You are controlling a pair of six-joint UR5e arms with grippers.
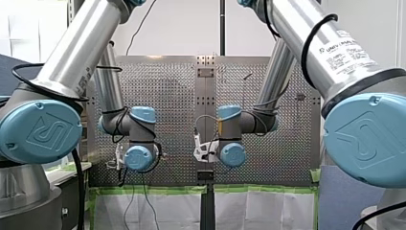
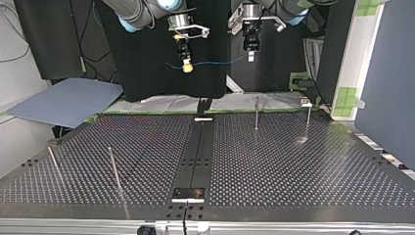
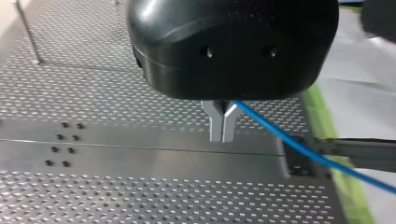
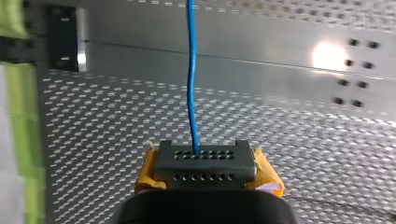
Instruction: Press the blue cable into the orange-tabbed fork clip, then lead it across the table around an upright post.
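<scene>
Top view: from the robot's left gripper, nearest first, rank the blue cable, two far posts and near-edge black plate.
1. blue cable, in my left gripper.
2. inner post, below it.
3. outer post, further right.
4. black plate, near edge.

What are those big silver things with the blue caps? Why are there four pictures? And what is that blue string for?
Those are two robot arms. Each one ends in a gripper, which is a pincher with two fingers. One picture looks down at the arms from above, and one faces them from across the table. The other two come from little cameras on the arms' wrists.

The table is a metal plate full of small holes, with thin upright posts standing on it.

The blue string is a blue cable. It is stretched through the air between the two grippers, high above the table. My left gripper pinches it with metal fingers, and my right gripper holds it between yellow pads. The job is to lead the cable around a post.
</scene>
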